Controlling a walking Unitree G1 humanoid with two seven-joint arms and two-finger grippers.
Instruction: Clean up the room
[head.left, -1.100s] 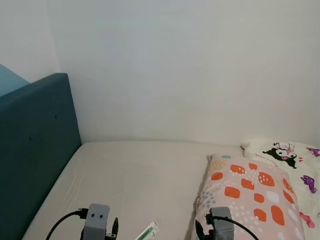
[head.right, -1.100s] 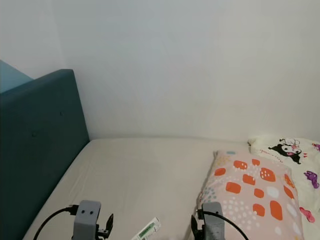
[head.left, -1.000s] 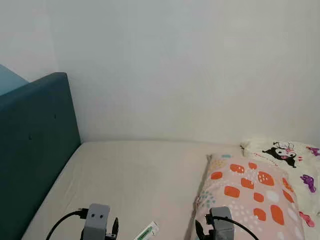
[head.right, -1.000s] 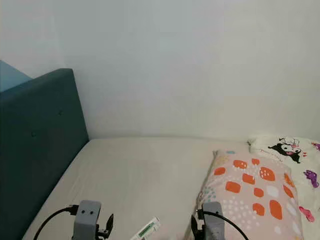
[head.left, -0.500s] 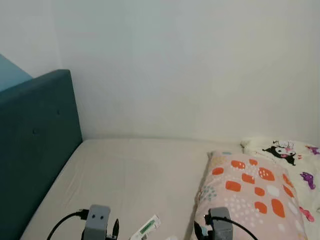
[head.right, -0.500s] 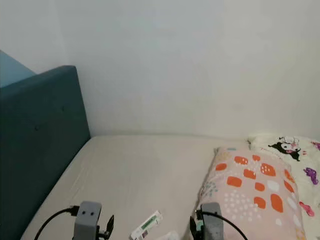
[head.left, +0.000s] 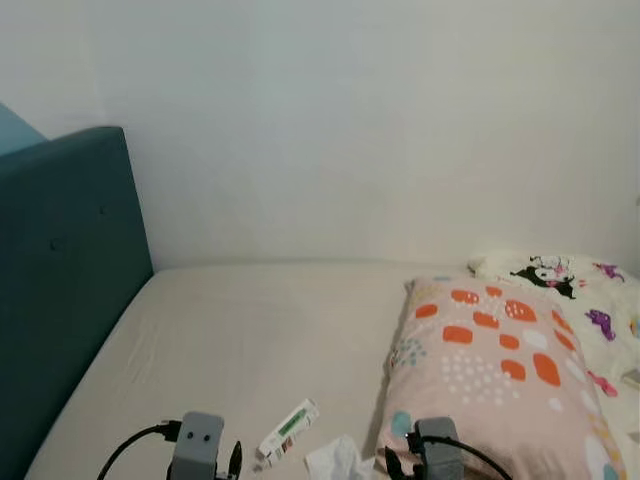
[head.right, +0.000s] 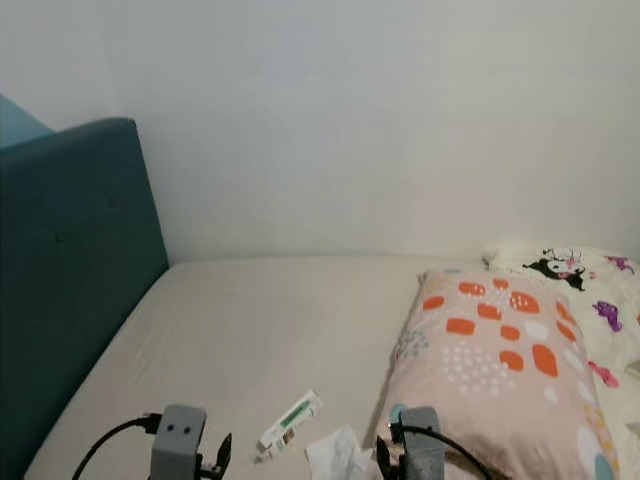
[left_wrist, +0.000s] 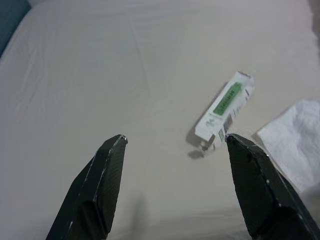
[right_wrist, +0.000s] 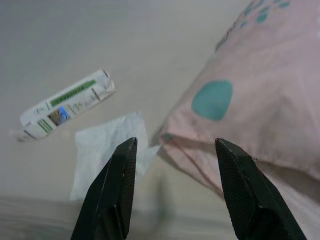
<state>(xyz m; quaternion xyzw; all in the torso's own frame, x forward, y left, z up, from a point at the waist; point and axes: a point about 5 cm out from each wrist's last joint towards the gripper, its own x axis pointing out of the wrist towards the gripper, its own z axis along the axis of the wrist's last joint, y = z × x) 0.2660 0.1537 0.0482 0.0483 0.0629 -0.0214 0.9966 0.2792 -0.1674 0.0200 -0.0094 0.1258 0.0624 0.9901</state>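
Bed surface with two pieces of litter at its near edge: a small white-and-green carton (head.right: 289, 423) and, just right of it, a crumpled white tissue (head.right: 338, 455), which lies close against the near left corner of the spotted pillow (head.right: 495, 375). A cartoon-print blanket (head.right: 580, 275) lies at the far right; a teal headboard (head.right: 70, 260) bounds the left side.

Likely faults: the carton lies flat on a soft sheet (left_wrist: 100, 75), so fingers descending on it may pinch the fabric or push the carton aside; this risk arises from the yielding mattress. The tissue is thin and light, and a grasp near the pillow could catch the pillowcase instead.

Pose: both arms are held forward and low over the near edge. The left gripper (left_wrist: 172, 142) hovers above bare sheet, fingers spread wide and empty, the carton lying near its right finger (left_wrist: 260, 185). The right gripper (right_wrist: 172, 150) is likewise released and empty, its fingers spanning the tissue's edge and the pillow corner.
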